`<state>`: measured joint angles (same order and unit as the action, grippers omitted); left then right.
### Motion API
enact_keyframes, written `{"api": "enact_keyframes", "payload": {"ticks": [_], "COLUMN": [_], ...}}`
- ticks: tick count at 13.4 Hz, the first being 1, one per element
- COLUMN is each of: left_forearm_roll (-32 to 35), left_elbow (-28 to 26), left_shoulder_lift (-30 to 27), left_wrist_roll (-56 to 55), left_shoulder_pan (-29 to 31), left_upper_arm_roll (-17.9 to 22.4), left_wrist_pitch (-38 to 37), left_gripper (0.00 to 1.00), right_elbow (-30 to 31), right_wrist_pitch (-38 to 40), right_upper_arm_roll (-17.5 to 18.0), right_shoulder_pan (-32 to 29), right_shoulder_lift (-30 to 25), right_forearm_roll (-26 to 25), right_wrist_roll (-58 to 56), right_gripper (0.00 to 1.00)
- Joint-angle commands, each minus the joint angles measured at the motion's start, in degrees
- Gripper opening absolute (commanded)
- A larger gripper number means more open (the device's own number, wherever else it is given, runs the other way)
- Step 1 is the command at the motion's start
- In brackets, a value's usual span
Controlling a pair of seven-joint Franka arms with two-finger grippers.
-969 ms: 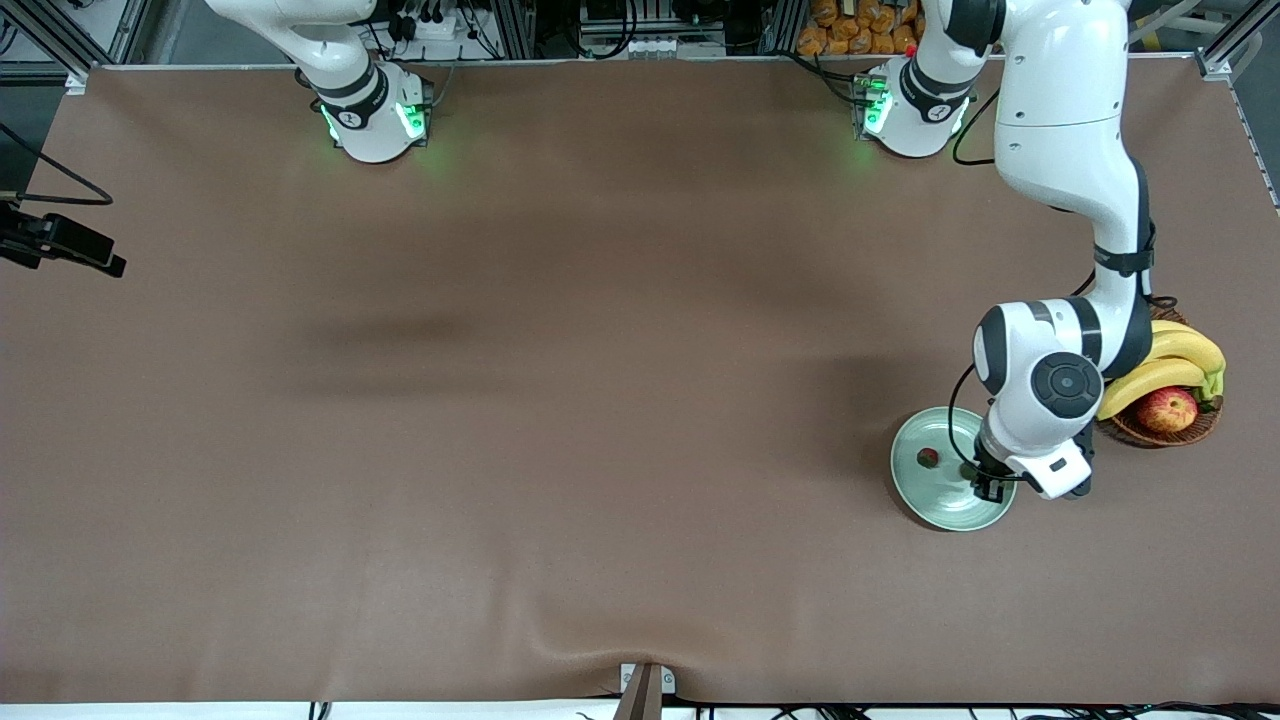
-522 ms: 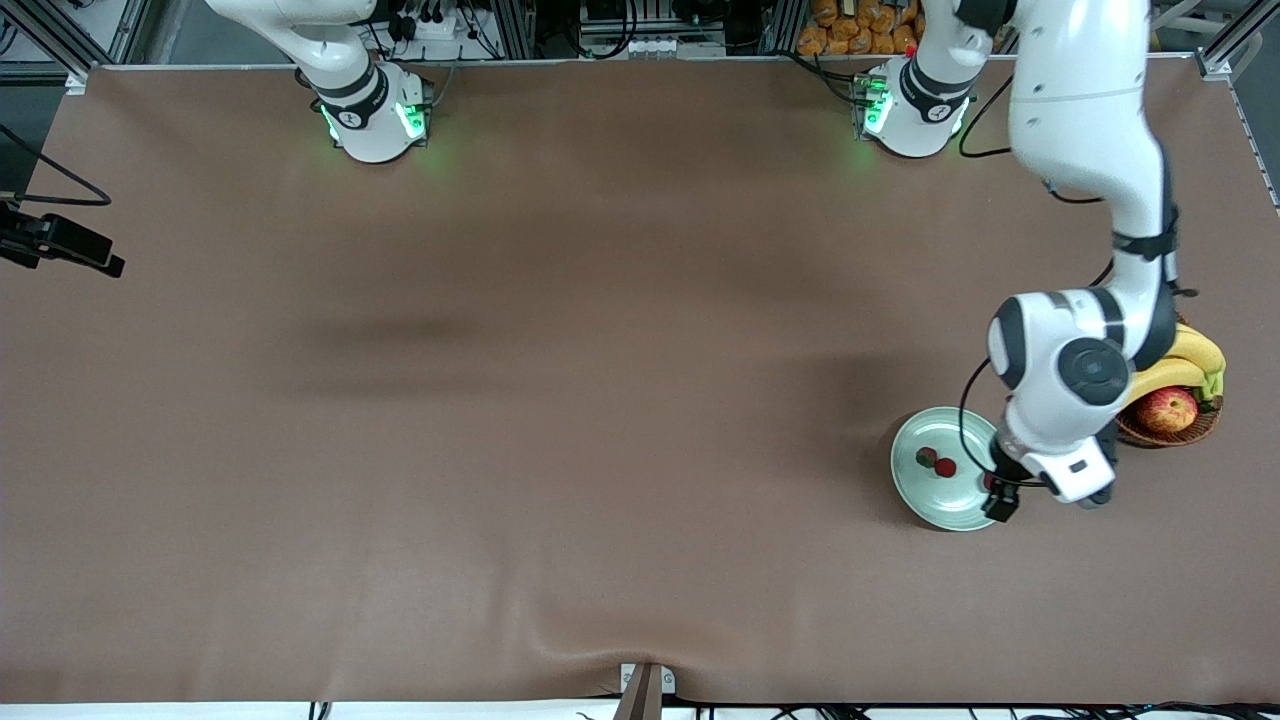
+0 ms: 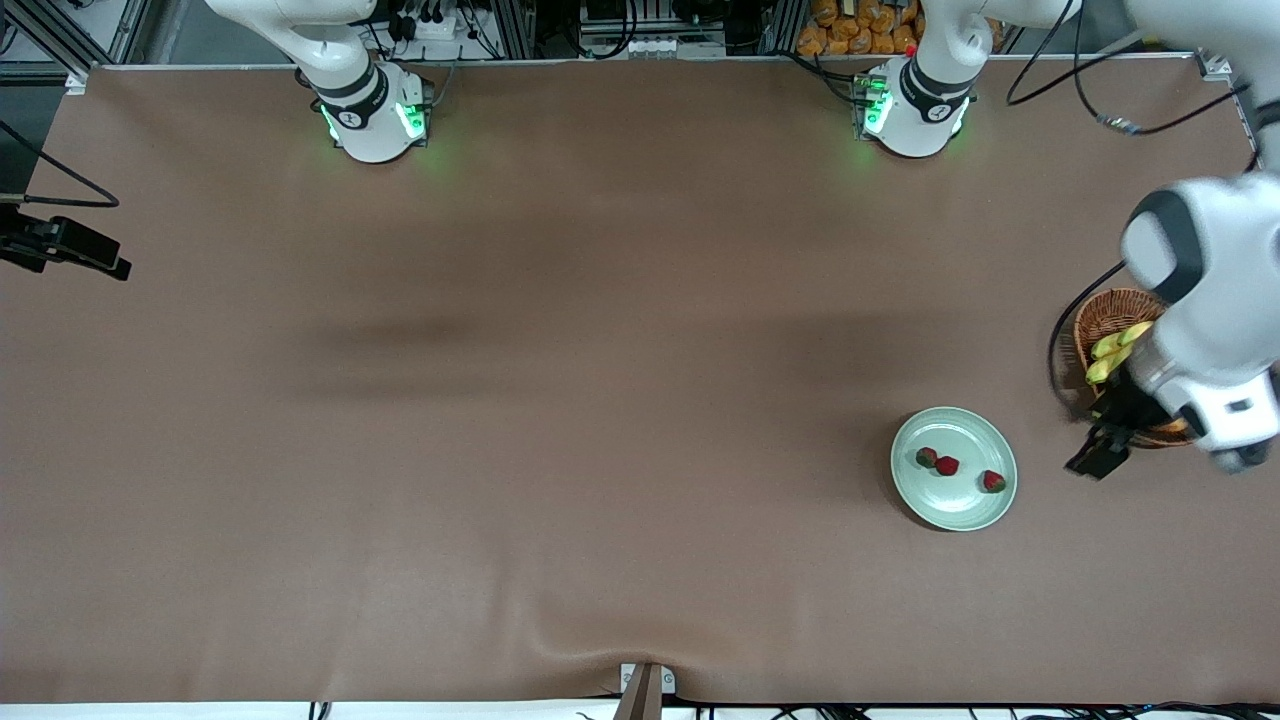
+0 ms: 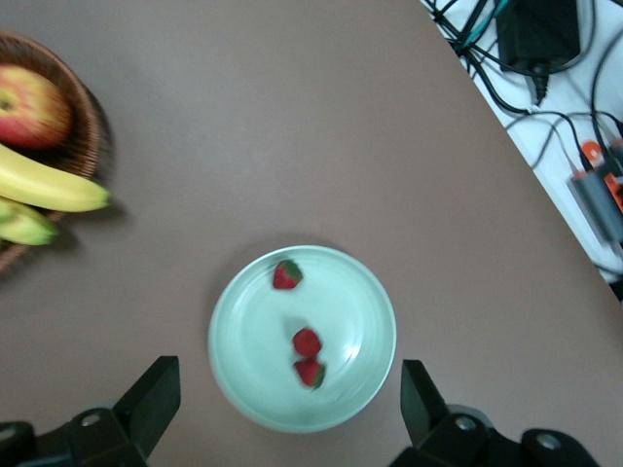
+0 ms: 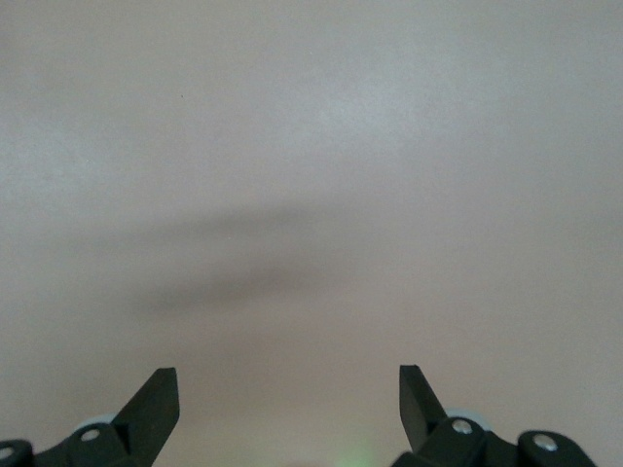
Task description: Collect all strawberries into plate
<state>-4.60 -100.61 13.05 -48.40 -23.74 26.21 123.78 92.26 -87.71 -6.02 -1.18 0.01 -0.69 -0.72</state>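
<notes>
Three small red strawberries lie in the pale mint-green plate (image 3: 950,503): two side by side (image 3: 927,458) (image 3: 947,465) and one (image 3: 993,481) toward the basket. My left gripper (image 3: 1097,458) is open and empty, raised over the table between the plate and the basket. In the left wrist view the plate (image 4: 251,336) lies below the open gripper (image 4: 287,387), with the berries (image 4: 286,275) (image 4: 307,341) (image 4: 311,372) on it. My right gripper (image 5: 284,387) is open and empty above bare brown table; that arm waits.
A brown wicker basket (image 3: 1105,315) with bananas (image 3: 1115,350) stands beside the plate toward the left arm's end. The left wrist view shows the basket (image 4: 86,146), its apple (image 4: 29,105) and a banana (image 4: 49,185). Cables lie off the table's edge (image 4: 545,88).
My left gripper has let go of a strawberry in the plate, risen, and swung away toward the basket. The plate now shows three berries. The right arm has not moved.
</notes>
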Motion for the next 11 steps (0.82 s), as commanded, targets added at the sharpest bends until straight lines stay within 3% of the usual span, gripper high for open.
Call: {"api": "enact_keyframes", "payload": {"ticks": [1, 3, 6, 8, 11], "left_forearm_roll": [3.79, 7.05, 7.06, 7.06, 6.45], "left_elbow": [-2.05, -2.14, 0.14, 1.72, 8.82], "left_shoulder_lift": [-8.19, -14.00, -14.37, -14.54, -14.37], "left_wrist_roll": [5.40, 10.22, 18.93, 25.33, 39.83], "left_shoulder_pan": [0.10, 1.15, 10.96, 11.87, 14.50], "left_upper_arm_roll": [-1.16, -3.79, -16.68, -18.30, -18.91], "left_wrist_pitch": [-6.24, -12.47, -20.49, -24.09, -32.87], "left_gripper": [1.00, 1.00, 1.00, 1.00, 1.00], "right_elbow": [0.56, 0.56, 0.38, 0.12, -1.37], "right_wrist_pitch": [-0.36, 0.17, 0.70, 2.97, 3.42], "right_upper_arm_roll": [-0.40, -0.40, -0.40, -0.31, -0.40], "right_shoulder_pan": [0.30, 0.65, 0.65, 0.91, 1.62], "right_shoulder_lift": [-0.36, -0.36, -0.45, -0.45, -0.45], "right_forearm_roll": [1.04, 1.04, 1.04, 1.04, 1.04], "right_wrist_roll": [1.07, 3.35, 3.36, 3.53, 4.49], "right_gripper": [1.00, 1.00, 1.00, 1.00, 1.00]}}
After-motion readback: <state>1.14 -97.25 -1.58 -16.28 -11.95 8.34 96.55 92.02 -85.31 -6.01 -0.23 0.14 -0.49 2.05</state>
